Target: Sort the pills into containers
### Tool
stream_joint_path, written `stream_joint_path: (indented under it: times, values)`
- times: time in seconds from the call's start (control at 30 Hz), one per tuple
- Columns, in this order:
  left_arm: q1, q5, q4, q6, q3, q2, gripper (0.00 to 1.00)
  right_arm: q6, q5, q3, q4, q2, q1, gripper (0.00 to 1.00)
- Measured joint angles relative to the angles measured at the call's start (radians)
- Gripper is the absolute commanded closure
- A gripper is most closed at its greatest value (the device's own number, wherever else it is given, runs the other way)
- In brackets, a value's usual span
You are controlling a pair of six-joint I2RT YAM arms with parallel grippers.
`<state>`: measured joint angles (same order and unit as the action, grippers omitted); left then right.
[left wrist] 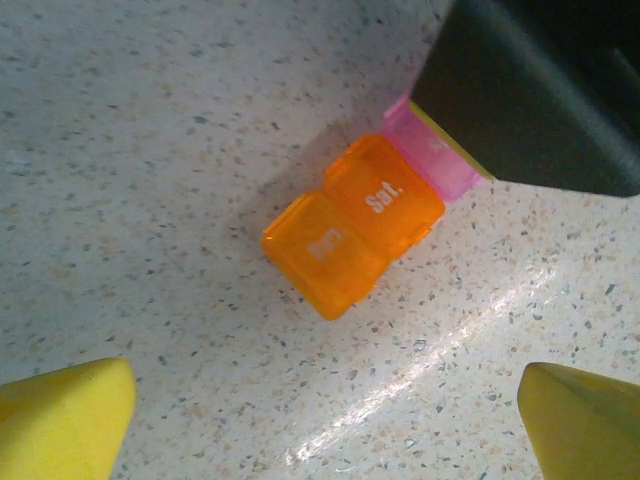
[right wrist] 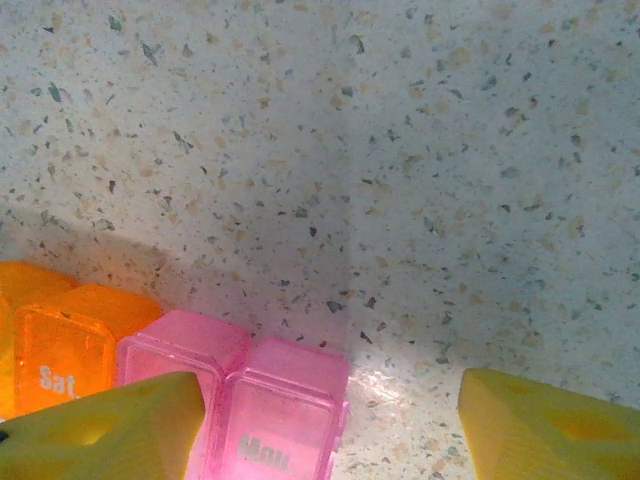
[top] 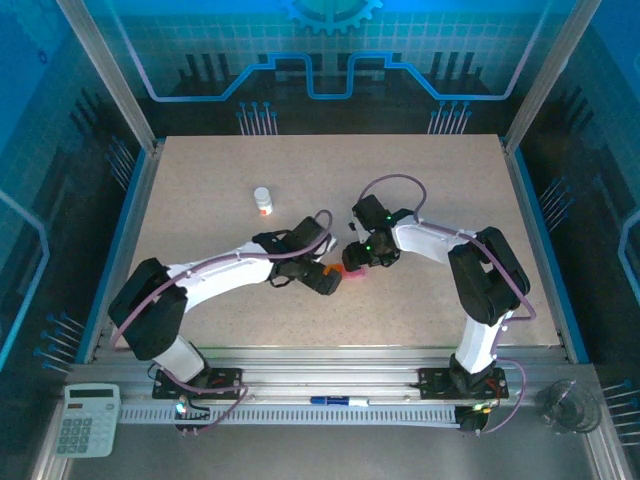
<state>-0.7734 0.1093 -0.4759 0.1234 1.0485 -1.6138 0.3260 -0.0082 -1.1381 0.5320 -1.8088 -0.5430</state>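
Observation:
The containers (top: 351,271) lie mid-table as a short strip with an orange end and a pink end. In the left wrist view the orange compartments (left wrist: 350,225), one marked "Sat.", sit ahead of my left gripper (left wrist: 325,420), which is open with bare table between its yellow fingers (left wrist: 65,420). The pink part (left wrist: 437,155) runs under the dark body of my right gripper (left wrist: 540,90). In the right wrist view my right gripper (right wrist: 332,405) is open over the pink end. The "Mon." compartment (right wrist: 285,410) lies beside its left finger (right wrist: 100,435), well apart from the right one. The pills are out of view.
A small white bottle (top: 262,200) stands upright to the far left of the strip. A calculator (top: 88,420), a pen (top: 335,402) and a glass beaker (top: 565,405) sit on the near rail, off the table. Frame posts bound the sides.

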Motion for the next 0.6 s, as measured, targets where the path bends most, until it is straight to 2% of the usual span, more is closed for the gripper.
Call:
stream_joint_path:
  times: [0.6]
  values:
    - [-0.017, 0.134, -0.016, -0.028, 0.058, -0.145, 0.01, 0.000, -0.012, 0.013, -0.029, 0.000, 0.000, 0.30]
